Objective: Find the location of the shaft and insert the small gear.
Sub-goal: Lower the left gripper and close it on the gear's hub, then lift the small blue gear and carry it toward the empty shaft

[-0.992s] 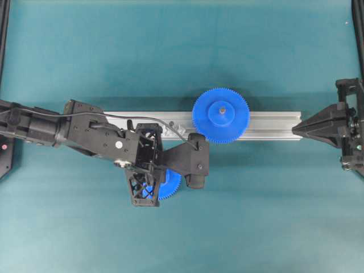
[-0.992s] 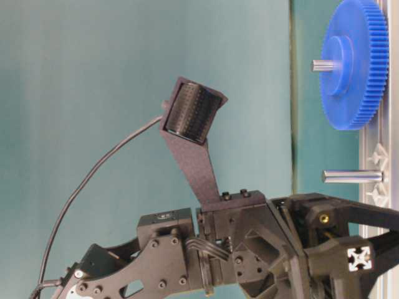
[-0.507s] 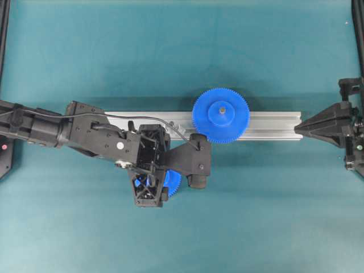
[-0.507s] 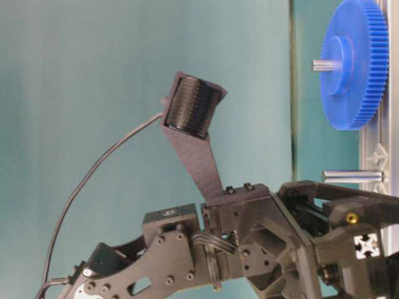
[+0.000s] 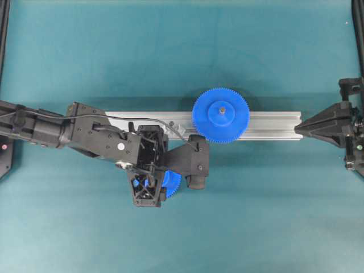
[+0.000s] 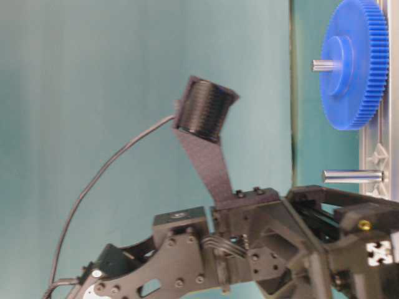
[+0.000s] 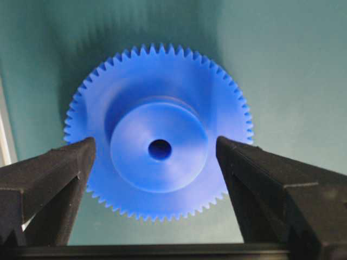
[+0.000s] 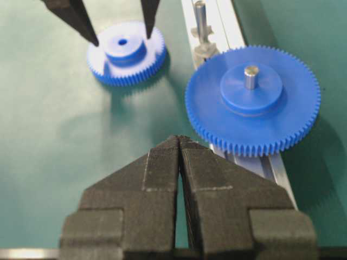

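Small gear (image 7: 160, 149): smooth blue plastic, slight sheen. Shaft (image 8: 200, 19): polished metal. Rail (image 5: 273, 124): brushed aluminium. Table (image 5: 170, 57): matt teal.

Two bright blue plastic toothed gears: one smaller gear with a raised hub and dark centre hole (image 8: 126, 52), one larger gear with a grey pin in its hub (image 8: 252, 99). One bare silvery metal pin (image 8: 200, 20). One long aluminium rail (image 5: 273, 125). Two black robot arms.
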Available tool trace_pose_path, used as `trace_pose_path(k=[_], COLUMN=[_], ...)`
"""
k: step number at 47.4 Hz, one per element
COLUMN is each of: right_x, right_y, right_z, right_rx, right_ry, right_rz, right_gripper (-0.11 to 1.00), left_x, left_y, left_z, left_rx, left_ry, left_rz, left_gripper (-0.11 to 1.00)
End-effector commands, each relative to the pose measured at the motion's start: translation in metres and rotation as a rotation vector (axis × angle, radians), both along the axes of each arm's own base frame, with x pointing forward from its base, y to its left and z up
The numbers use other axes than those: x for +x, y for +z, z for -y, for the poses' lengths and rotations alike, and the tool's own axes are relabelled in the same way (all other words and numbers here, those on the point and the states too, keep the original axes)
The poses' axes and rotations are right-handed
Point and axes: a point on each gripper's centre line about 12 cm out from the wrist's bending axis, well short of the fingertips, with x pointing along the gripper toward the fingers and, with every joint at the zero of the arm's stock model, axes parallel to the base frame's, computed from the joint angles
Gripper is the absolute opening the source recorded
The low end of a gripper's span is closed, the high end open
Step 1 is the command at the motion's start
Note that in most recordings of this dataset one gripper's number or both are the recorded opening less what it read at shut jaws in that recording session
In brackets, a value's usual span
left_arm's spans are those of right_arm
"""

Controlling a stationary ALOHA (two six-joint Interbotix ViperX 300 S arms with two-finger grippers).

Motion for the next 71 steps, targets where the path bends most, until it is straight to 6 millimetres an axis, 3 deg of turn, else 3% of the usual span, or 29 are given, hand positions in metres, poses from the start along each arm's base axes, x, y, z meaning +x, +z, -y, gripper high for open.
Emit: trace_pose_path(k=[1,41,48,54,71], right_x=[0.002,0.001,0.001,0.001,0.001], right_y=[0.004,0.001,0.001,0.001,0.000], right_z=[0.000,0.000,0.000,0.000,0.000], right_rx=[0.011,0.011,0.011,0.011,0.011], right_ry=[-0.006,-0.006,-0.006,-0.006,-0.006], right_rz=[0.009,0.002,0.000,0.002,-0.003], right_gripper=[0.03,0.03,0.03,0.03,0.03], left_x=[0.003,0.003,0.001,0.002,0.006], left_y=[0.009,-0.009,-0.010,-0.008,0.000], left_z=[-0.002,-0.002,-0.001,0.000,0.001], left_rx=[-0.002,0.003,0.002,0.000,0.000], left_ry=[0.004,0.009,0.014,0.019,0.005], left_rz=[0.025,-0.014,-0.031,-0.029,0.000], left_gripper=[0.93,0.92,0.84,0.64,0.64])
